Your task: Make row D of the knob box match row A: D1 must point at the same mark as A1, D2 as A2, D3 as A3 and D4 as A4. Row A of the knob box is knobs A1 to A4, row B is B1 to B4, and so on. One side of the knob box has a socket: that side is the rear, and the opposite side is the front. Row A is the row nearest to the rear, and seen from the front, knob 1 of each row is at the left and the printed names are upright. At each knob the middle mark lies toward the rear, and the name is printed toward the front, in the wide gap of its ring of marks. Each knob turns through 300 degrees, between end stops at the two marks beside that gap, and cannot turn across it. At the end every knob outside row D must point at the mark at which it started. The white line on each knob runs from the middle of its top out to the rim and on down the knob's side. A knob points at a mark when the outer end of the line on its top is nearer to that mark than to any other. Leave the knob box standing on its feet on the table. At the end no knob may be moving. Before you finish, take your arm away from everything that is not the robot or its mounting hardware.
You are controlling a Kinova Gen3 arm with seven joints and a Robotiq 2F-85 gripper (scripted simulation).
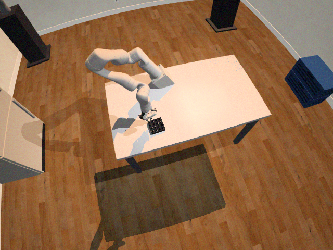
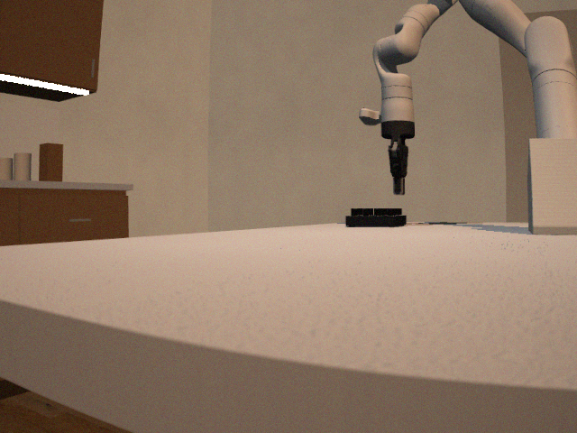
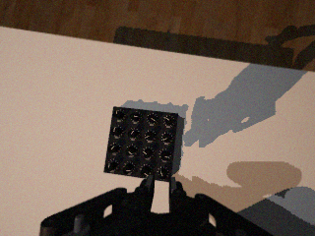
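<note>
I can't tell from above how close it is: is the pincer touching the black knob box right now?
No: in the exterior view the pincer hangs above the knob box, with bare wall showing between its tips and the knobs.

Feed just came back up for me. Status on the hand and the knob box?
Hand nearly shut, holding nothing, hanging above the knob box, no contact. Box flat on the table, near the front edge. Nothing between hand and knobs.

A pale table (image 1: 215, 88) carries the knob box (image 1: 156, 125) and arm pedestal (image 1: 162, 82).
</note>
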